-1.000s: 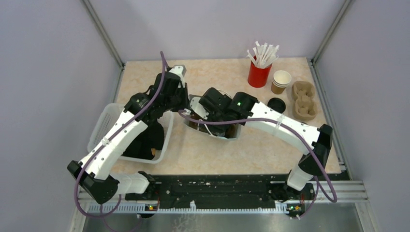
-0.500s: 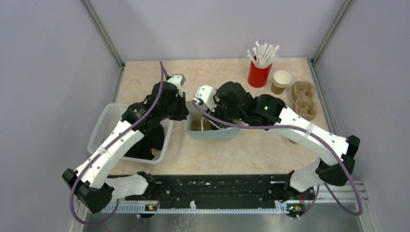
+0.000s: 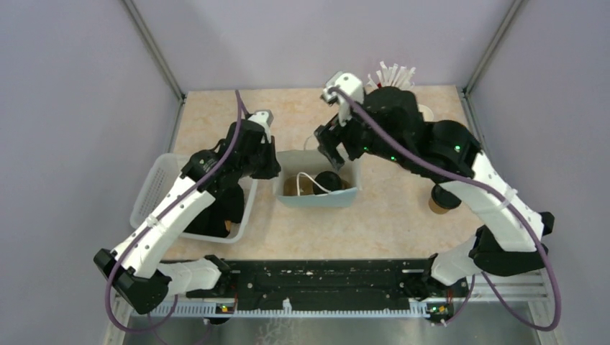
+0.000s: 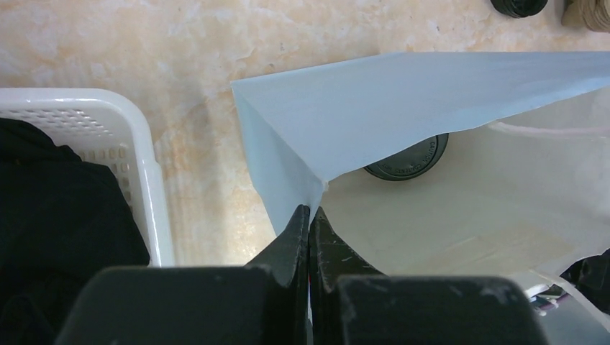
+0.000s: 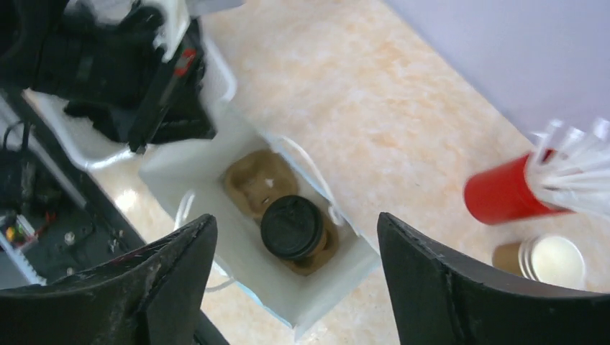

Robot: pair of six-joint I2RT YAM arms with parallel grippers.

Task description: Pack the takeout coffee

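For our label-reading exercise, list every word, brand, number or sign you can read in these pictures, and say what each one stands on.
No text here can be read.
On the lid inside the bag: raised lettering along the rim, too small and blurred to read.
On the bag, the red cup and the stacked cups: no print shows.
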